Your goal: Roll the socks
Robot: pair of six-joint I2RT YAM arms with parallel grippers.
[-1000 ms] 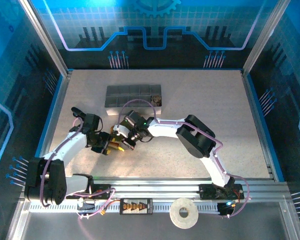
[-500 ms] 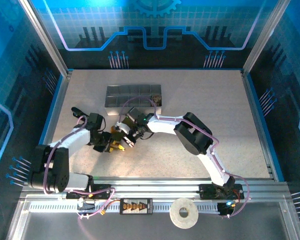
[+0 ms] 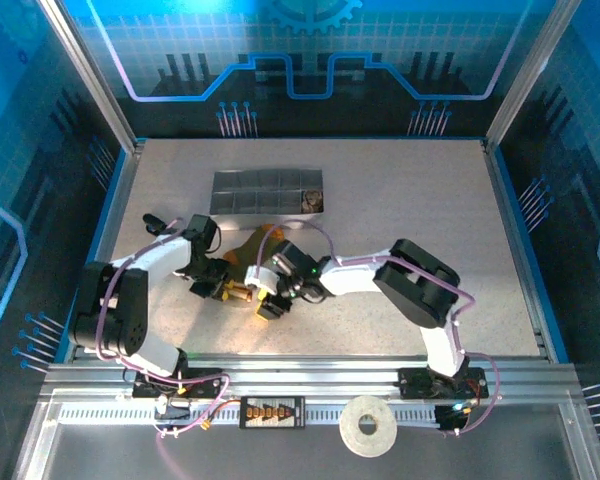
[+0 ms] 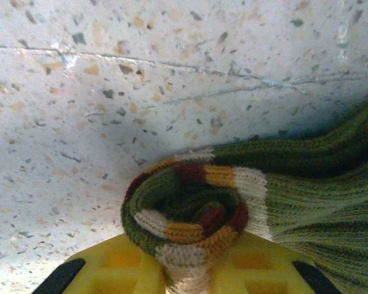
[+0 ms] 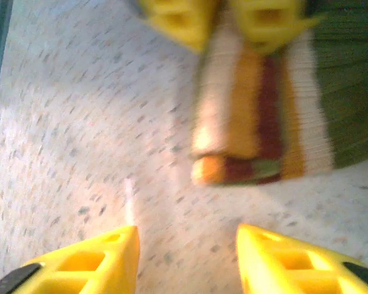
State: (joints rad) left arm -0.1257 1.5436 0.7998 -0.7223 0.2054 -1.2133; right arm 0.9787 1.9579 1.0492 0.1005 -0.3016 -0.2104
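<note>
The olive green sock (image 4: 184,217) is seen rolled into a tight spiral at its striped end, with bands of cream, orange and dark red wound into the coil. The roll is pinched by the left tool (image 4: 185,275), one yellow finger on each side of it. The unrolled green ribbed part is laid away to the right on the speckled desk (image 4: 110,92).

In the blurred right wrist view the same striped roll is seen lying on the desk ahead, gripped at its far end by two yellow fingertips. The right tool (image 5: 187,257) is moving and being spread just short of the roll, with bare desk between its fingers and nothing touched.

From above, both tools are met left of the desk's middle, nearer than the grey divided tray (image 3: 230,180). A brownish knit (image 3: 248,245) is stretched from them toward the tray; which sock it belongs to cannot be told.
</note>
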